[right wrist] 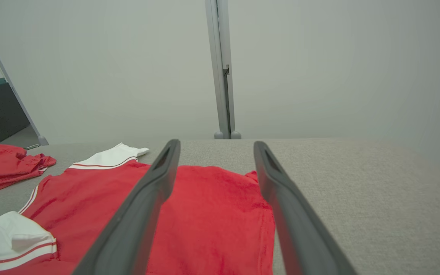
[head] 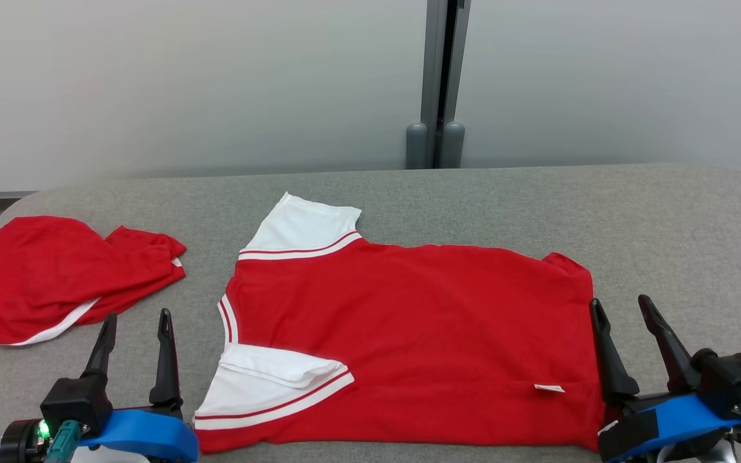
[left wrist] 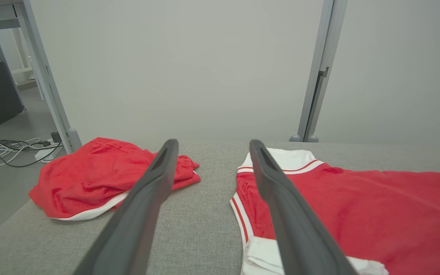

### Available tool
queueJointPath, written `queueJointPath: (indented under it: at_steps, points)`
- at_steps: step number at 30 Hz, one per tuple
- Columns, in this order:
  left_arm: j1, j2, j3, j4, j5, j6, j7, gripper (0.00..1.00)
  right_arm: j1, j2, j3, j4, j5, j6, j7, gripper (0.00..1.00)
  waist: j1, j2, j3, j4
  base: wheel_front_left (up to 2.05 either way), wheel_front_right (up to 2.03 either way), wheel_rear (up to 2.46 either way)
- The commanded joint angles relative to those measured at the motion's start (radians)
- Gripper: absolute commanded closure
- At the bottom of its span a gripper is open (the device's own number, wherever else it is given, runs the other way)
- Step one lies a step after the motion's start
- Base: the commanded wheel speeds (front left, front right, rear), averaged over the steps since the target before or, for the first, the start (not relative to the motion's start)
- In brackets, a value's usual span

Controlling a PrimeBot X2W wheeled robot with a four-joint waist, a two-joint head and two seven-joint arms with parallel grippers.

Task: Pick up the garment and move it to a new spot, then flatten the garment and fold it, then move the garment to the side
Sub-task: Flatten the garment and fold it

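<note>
The shirt [head: 409, 334] hides a hem corner behind our right gripper [head: 619, 301] and lies flat on the table [head: 473, 199], red, white-sleeved, between it and our left gripper [head: 138, 315], both gaping empty.

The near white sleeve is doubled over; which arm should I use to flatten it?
Left. The open left gripper sits just beside the near sleeve; the right gripper is at the opposite, hem end of the shirt.
</note>
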Motion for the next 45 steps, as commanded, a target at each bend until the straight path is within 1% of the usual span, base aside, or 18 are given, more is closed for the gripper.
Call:
queueJointPath:
  at_steps: [1,9,14,15,17,22,23,24,26,27,33,39,45]
  points:
    - [-0.002,0.004,0.001,-0.003,-0.003,0.004,0.003,0.00,0.002,0.001,-0.004,0.002,-0.007,0.001,0.003,0.00,0.0000,-0.0001,-0.001,-0.001,0.00,0.00,0.00]
    - [-0.001,0.011,-0.004,-0.006,-0.008,0.009,0.012,0.00,-0.003,0.001,-0.014,0.014,-0.009,0.001,0.011,0.00,0.0000,-0.0001,-0.004,-0.005,0.00,0.00,0.00]
    - [-0.049,0.023,-0.006,-0.009,-0.013,-0.006,0.030,0.00,-0.038,0.001,-0.033,0.020,-0.031,0.001,0.025,0.00,0.0000,-0.0001,0.010,-0.007,0.00,0.00,0.00]
    - [-0.067,0.028,-0.005,-0.011,-0.014,-0.014,0.034,0.00,-0.051,0.001,-0.037,0.022,-0.041,0.001,0.030,0.00,0.0000,-0.0001,0.017,-0.008,0.00,0.00,0.00]
    - [-0.149,0.049,-0.010,-0.009,-0.009,-0.043,0.060,0.00,-0.118,-0.014,-0.043,0.024,-0.058,0.001,0.051,0.00,0.0000,-0.0001,0.047,-0.013,0.00,0.00,0.00]
    - [-0.344,0.084,-0.016,0.007,-0.010,-0.108,0.110,0.00,-0.258,-0.076,-0.021,0.046,-0.069,0.001,0.108,0.00,0.0000,-0.0001,0.118,-0.035,0.00,0.00,0.00]
    - [-0.344,0.084,-0.016,0.007,-0.010,-0.108,0.110,0.00,-0.258,-0.076,-0.021,0.046,-0.069,0.001,0.108,0.00,0.0000,-0.0001,0.118,-0.035,0.00,0.00,0.00]
    - [-0.429,0.091,-0.018,0.025,-0.016,-0.135,0.131,0.00,-0.321,-0.101,-0.011,0.060,-0.060,0.001,0.132,0.00,0.0000,-0.0001,0.154,-0.046,0.00,0.00,0.00]
    - [-0.511,0.103,-0.021,0.047,-0.013,-0.160,0.155,0.00,-0.376,-0.123,0.011,0.081,-0.053,0.001,0.169,0.00,0.0000,-0.0001,0.196,-0.064,0.00,0.00,0.00]
    - [-0.511,0.103,-0.021,0.047,-0.013,-0.160,0.155,0.00,-0.376,-0.123,0.011,0.081,-0.053,0.001,0.169,0.00,0.0000,-0.0001,0.196,-0.064,0.00,0.00,0.00]
    - [-0.745,0.112,-0.051,0.152,-0.015,-0.232,0.233,0.00,-0.521,-0.168,0.083,0.123,-0.013,0.000,0.253,0.00,0.0000,-0.0001,0.318,-0.106,0.00,0.00,0.00]
    - [-0.929,0.102,-0.110,0.296,-0.019,-0.276,0.313,0.00,-0.617,-0.183,0.126,0.148,0.023,0.000,0.253,0.00,0.0000,-0.0001,0.426,-0.138,0.00,0.00,0.00]
    - [-1.052,0.109,-0.193,0.460,-0.021,-0.293,0.372,0.00,-0.684,-0.178,0.164,0.173,0.037,0.000,0.238,0.00,0.0000,-0.0001,0.509,-0.174,0.00,0.00,0.00]
